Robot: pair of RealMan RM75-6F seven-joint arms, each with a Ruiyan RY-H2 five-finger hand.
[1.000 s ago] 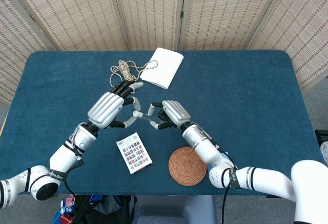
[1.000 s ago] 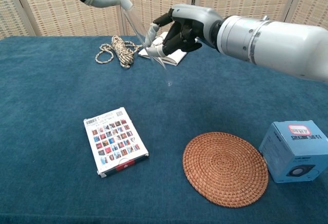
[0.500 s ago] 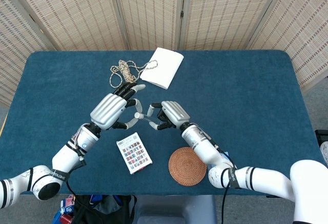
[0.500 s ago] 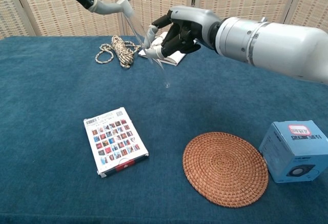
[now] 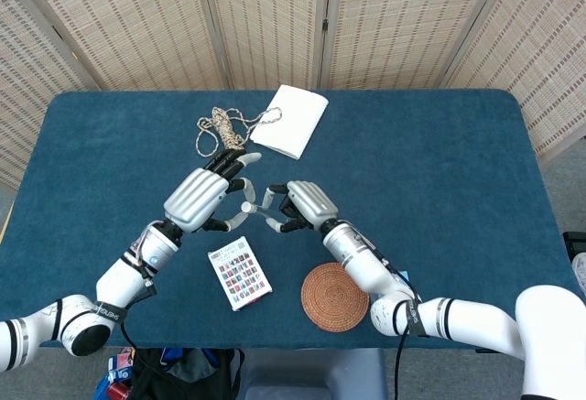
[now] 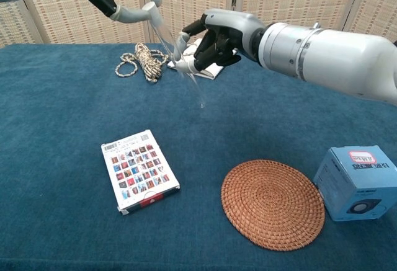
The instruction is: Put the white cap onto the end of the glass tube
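Note:
A clear glass tube (image 6: 193, 86) hangs tilted above the table, its lower end pointing down to the right. My right hand (image 5: 307, 204) (image 6: 217, 35) pinches it near the middle between thumb and fingers. My left hand (image 5: 203, 197) reaches in from the upper left of the chest view, where its fingers and a bit of the hand show. They pinch the small white cap (image 5: 247, 207) (image 6: 151, 8) right at the tube's upper end. I cannot tell whether the cap sits on the tube or only touches it.
On the blue table (image 5: 439, 162) lie a printed card pack (image 5: 240, 273) (image 6: 139, 170), a woven coaster (image 5: 334, 297) (image 6: 273, 204) and a blue box (image 6: 358, 181) at the front. A coiled rope (image 5: 220, 127) and a white notebook (image 5: 290, 120) lie at the back.
My left hand has edged toward the right hand, carrying the cap closer along the tube's upper end. The right hand and tube have shifted only slightly.

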